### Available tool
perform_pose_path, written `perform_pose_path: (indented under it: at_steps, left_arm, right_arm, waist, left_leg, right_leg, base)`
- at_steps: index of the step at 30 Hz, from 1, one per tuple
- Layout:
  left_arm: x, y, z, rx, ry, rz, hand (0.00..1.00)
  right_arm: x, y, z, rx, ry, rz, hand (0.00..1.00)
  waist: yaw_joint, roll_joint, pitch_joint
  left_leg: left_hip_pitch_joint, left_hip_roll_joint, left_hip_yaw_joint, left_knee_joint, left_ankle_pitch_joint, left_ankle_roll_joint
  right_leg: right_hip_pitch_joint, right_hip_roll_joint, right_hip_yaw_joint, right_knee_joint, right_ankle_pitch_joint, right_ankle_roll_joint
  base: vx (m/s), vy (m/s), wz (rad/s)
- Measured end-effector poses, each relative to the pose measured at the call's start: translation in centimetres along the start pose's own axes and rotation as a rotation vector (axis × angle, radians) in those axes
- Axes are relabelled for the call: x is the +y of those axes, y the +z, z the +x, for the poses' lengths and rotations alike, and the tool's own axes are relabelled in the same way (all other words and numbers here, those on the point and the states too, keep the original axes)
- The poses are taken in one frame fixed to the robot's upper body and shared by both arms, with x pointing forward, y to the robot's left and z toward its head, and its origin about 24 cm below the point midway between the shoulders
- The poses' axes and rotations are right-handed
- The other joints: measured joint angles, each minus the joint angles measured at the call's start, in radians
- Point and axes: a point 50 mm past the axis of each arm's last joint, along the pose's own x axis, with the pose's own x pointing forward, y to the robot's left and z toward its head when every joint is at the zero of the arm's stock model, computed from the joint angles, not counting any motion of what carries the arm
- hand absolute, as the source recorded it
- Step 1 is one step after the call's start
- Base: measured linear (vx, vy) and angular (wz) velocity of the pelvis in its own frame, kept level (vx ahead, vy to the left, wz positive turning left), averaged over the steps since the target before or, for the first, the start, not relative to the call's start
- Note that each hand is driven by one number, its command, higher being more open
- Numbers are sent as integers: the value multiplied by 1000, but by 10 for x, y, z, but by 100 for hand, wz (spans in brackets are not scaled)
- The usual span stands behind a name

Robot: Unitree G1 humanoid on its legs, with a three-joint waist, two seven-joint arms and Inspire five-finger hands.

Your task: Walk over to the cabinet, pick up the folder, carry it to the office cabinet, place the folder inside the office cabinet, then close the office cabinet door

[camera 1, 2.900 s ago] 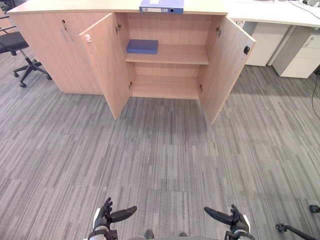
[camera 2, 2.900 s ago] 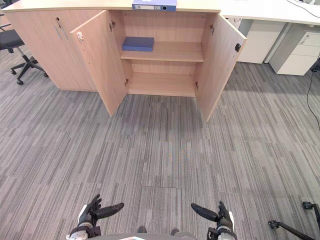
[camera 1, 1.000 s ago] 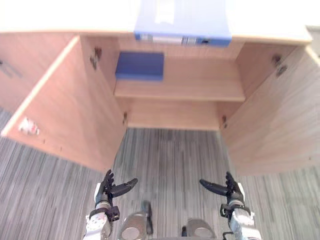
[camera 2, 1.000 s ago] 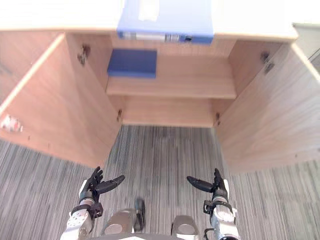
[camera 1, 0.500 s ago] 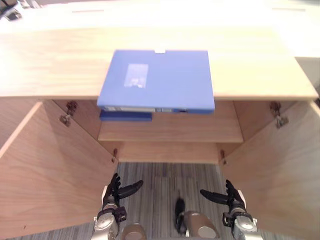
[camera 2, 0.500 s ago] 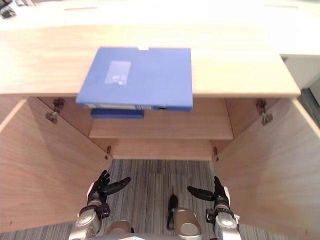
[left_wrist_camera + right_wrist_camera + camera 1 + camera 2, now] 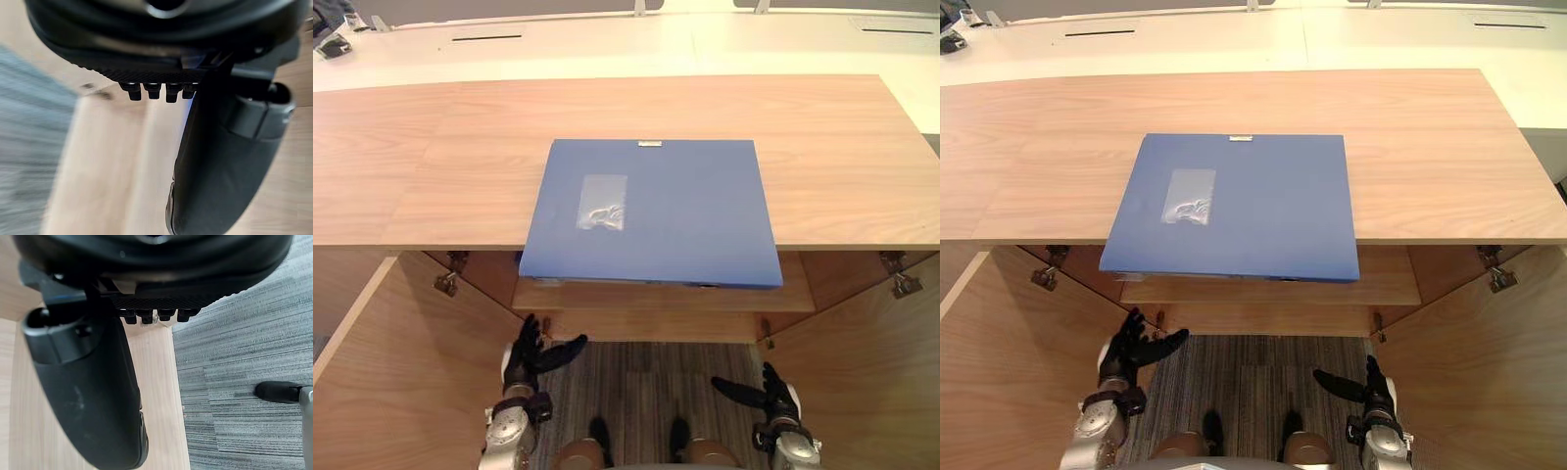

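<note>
Observed: left hand [image 7: 530,360] and right hand [image 7: 766,399] low, fingers spread, empty, between open doors [image 7: 401,392]. Blue folder [image 7: 656,211] lies flat on cabinet top [image 7: 842,157], overhanging near edge. Risk: rising hands strike overhang from below, tipping it off

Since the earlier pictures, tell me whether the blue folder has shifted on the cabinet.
No. The folder still overhangs the front edge of the cabinet top; only the camera came closer.
</note>
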Motion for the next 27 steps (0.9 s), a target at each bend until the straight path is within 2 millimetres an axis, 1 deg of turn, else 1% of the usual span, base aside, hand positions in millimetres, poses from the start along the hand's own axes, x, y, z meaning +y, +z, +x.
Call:
perform_pose_path:
  at_steps: [3,5,6,8,9,11,12,13,15,17,19,21,24,27]
  left_arm:
    - [-1,19,-6,-101,4,48,100]
    - [-3,34,-15,-191,22,80,100]
    - [-3,38,-18,-213,31,87,100]
    - [-4,54,-27,-302,43,97,100]
    - [-4,59,-29,-326,44,103,100]
    - [-4,77,-38,-426,59,130,100]
    - [-4,79,-39,-428,61,133,100]
    - [-5,77,-41,-422,61,136,100]
    - [-10,79,-47,-438,43,163,100]
    - [-13,90,-54,-499,27,184,100]
    - [-17,112,-62,-620,2,200,100]
    - [-19,125,-69,-708,-6,205,100]
    - [-22,137,-72,-792,-24,232,100]
    - [-25,142,-69,-820,-64,297,100]
  right_arm:
    - [0,2,0,-12,0,1,100]
    - [0,1,0,-19,-5,-1,100]
    - [0,1,0,-19,-5,-7,100]
    - [-2,-3,-3,-11,-10,-23,100]
    - [-3,-5,-3,-8,-12,-25,100]
    - [-4,-8,-5,-1,-17,-36,100]
    - [-4,-8,-5,1,-17,-39,100]
    - [-4,-9,-5,4,-15,-45,100]
    - [-4,-14,-6,17,-13,-74,100]
    - [-3,-19,-7,39,-5,-97,100]
    - [-1,-22,-7,49,6,-110,100]
    - [-1,-23,-8,54,6,-120,100]
    - [-1,-23,-7,56,5,-126,100]
    - [-1,-23,-7,52,16,-146,100]
  waist:
    - [3,1,-3]
    - [3,10,-20]
    - [3,11,-22]
    - [4,20,-32]
    - [5,21,-36]
    - [21,24,-43]
    - [24,25,-45]
    - [24,25,-46]
    - [27,26,-53]
    - [28,25,-63]
    - [27,26,-75]
    - [26,27,-89]
    - [25,27,-100]
    - [25,25,-101]
  left_leg:
    - [15,-4,-5,-18,7,1]
    - [18,-6,-11,-27,10,3]
    - [22,-7,-12,-29,12,6]
    - [32,-10,-33,-42,21,9]
    - [35,-11,-37,-48,26,9]
    - [41,-14,-42,-61,37,17]
    - [39,-15,-45,-61,38,18]
    - [35,-19,-54,-62,40,20]
    - [35,-22,-65,-74,42,21]
    - [35,-22,-72,-79,47,18]
    - [33,-21,-73,-77,48,18]
    - [32,-22,-73,-77,51,23]
    - [34,-22,-72,-77,51,22]
    - [41,-21,-66,-79,51,22]
  right_leg:
    - [12,1,-4,-2,0,0]
    - [14,1,-7,-3,0,0]
    - [17,1,-8,-3,0,0]
    - [29,0,-25,-3,0,0]
    - [32,-1,-28,-3,0,0]
    - [33,-2,-29,-3,0,0]
    - [33,-2,-28,-3,-3,3]
    - [33,-6,-29,-3,-9,11]
    - [33,-7,-34,-2,-12,15]
    - [33,-7,-38,-2,-15,20]
    - [33,-6,-38,-2,-15,20]
    - [33,-6,-38,-2,-14,18]
    - [33,-2,-32,-2,-14,17]
    - [35,-1,-24,-2,-13,17]
  base:
    - [4,4,8]
    - [-12,-2,5]
    - [-27,-2,8]
    - [-50,-10,21]
    - [-66,-11,21]
    - [-86,-10,7]
    - [-108,-19,9]
    - [-112,-14,15]
    - [-99,-9,16]
    - [-54,-10,8]
    - [0,0,0]
    - [0,0,0]
    - [40,-5,-1]
    - [19,-2,-6]
